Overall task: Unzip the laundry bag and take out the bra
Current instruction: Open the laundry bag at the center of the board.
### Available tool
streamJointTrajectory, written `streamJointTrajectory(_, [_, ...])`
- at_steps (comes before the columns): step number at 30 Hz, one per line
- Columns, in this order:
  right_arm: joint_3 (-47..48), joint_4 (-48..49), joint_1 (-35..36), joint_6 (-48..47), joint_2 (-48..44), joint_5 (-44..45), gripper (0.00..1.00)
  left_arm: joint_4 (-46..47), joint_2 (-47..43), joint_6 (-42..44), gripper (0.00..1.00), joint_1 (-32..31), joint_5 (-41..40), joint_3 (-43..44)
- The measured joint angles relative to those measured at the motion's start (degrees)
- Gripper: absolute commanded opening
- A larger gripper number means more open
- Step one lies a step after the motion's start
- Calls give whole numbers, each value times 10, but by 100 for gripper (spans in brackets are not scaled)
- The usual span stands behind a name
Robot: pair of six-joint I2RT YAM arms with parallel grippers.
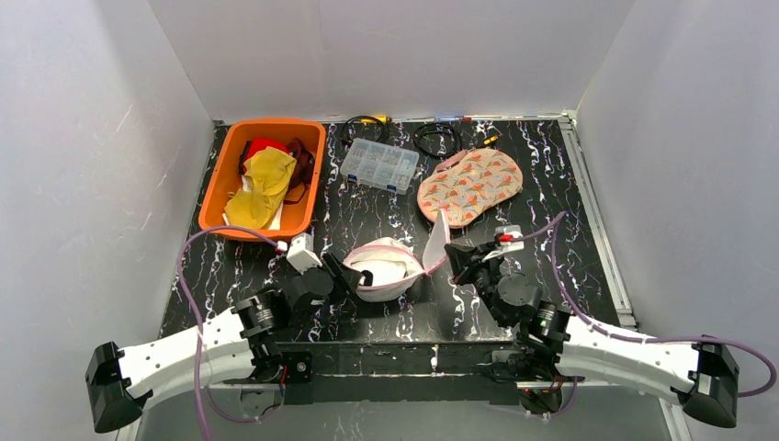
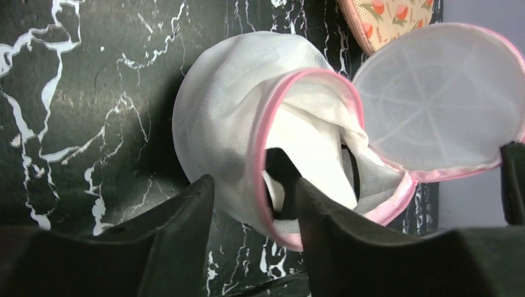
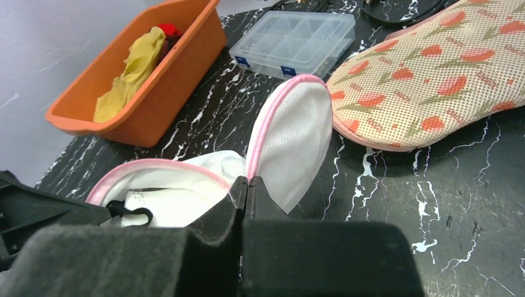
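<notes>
Left wrist view is showing the unzipped laundry bag [image 2: 226,117] at 6 o'clock on the worktop [image 1: 386,213], right pincer [image 3: 247,185] pinching its flap [image 3: 294,142], left pincer [image 2: 255,185] gaping at its mouth, probably needing deeper reaching before closing on the bra [image 2: 309,145].

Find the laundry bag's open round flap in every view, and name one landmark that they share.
Top external: flap at centre, upright beside the laundry bag.
Left wrist: flap upper right, facing the camera.
Right wrist: flap at centre, upright.
Shared landmark: the floral pad, just beyond the flap.
</notes>
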Motion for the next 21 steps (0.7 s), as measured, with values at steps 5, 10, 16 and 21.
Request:
streamJointTrajectory(5, [-3, -30, 0, -6, -53, -28, 1, -63, -2, 32, 85, 0, 12, 27])
streamJointTrajectory(10, [7, -63, 0, -46, -61, -81, 1, -139, 10, 136, 87, 0, 3, 124])
streamJointTrajectory(16, [32, -104, 0, -94, -61, -145, 1, -163, 104, 336, 89, 20, 49, 276])
streamJointTrajectory(21, [38, -123, 0, -115, -64, -176, 1, -189, 224, 465, 90, 64, 142, 358])
